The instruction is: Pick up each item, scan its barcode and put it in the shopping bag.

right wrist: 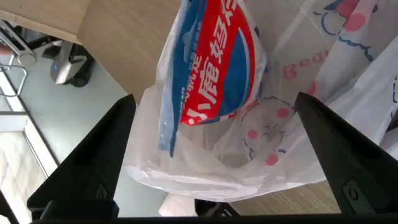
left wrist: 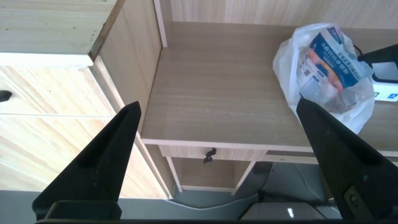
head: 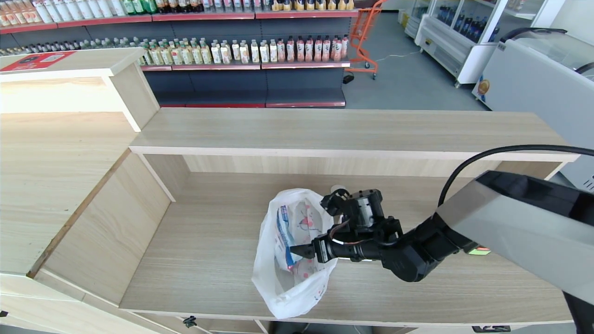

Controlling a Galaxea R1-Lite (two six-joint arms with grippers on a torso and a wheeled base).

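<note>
Hanging by the shopping bag (head: 274, 284) on the counter (head: 185, 260), the right gripper (head: 299, 251) is wide open. A snack packet (head: 284, 228) sits inside the bag. The left gripper (left wrist: 217, 104) is wide too.

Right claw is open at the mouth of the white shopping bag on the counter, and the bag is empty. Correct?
No: the bag is not empty. The right wrist view shows a blue and red packet inside it. The rest holds: the right claw is open at its mouth, on the counter.
</note>
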